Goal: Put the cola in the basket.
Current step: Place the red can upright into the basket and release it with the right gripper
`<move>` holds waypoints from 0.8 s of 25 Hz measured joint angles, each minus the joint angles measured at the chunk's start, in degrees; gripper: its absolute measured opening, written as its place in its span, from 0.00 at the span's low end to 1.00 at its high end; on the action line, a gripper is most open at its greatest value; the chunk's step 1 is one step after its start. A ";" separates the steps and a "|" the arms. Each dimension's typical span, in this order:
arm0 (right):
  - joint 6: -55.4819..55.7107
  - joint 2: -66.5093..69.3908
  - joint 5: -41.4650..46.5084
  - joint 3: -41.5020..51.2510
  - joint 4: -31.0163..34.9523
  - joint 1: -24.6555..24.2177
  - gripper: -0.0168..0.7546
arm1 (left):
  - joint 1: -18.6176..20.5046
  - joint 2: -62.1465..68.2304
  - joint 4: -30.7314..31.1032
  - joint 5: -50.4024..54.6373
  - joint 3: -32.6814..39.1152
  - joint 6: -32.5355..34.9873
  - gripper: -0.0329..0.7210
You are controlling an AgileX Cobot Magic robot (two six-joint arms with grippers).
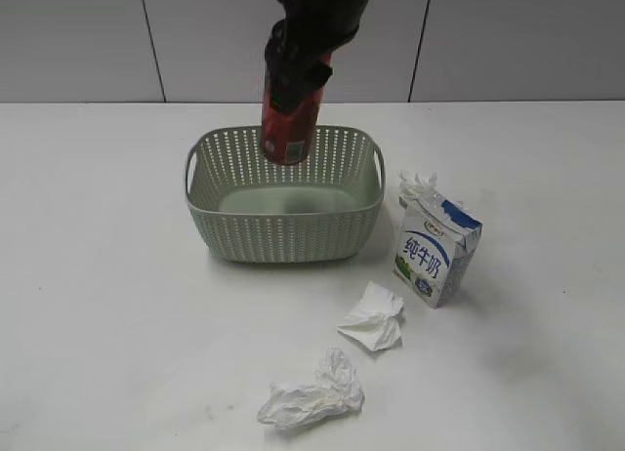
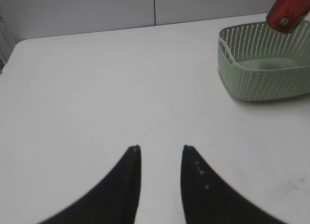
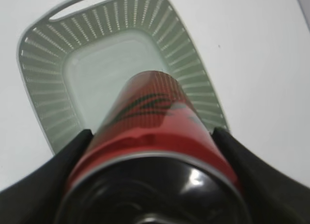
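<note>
Cola can [image 1: 287,129] hangs clamped in my right gripper [image 3: 150,136] over the green basket [image 1: 283,231], toward its 12 o'clock wall. Placing step; next, lower and release. Left gripper [image 2: 160,149] idle, narrowly parted.

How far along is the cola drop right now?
Done: the right gripper has the cola can gripped and lifted. In hand: the can hangs over the green basket, which looks empty inside. Left: lower and release it. The left gripper sits open and empty over bare table. The milk carton stands outside, untouched.
</note>
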 joint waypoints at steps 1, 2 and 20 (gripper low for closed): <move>0.00 1.19 0.00 0.00 0.24 0.00 0.69 | 0.00 0.00 0.00 0.00 0.00 0.00 0.35; 0.00 2.49 0.00 0.00 0.29 0.00 0.69 | 0.00 0.00 0.00 0.00 0.00 0.00 0.35; 4.92 10.57 -0.77 1.31 0.35 0.00 0.69 | 0.00 0.00 0.00 0.00 0.00 0.00 0.35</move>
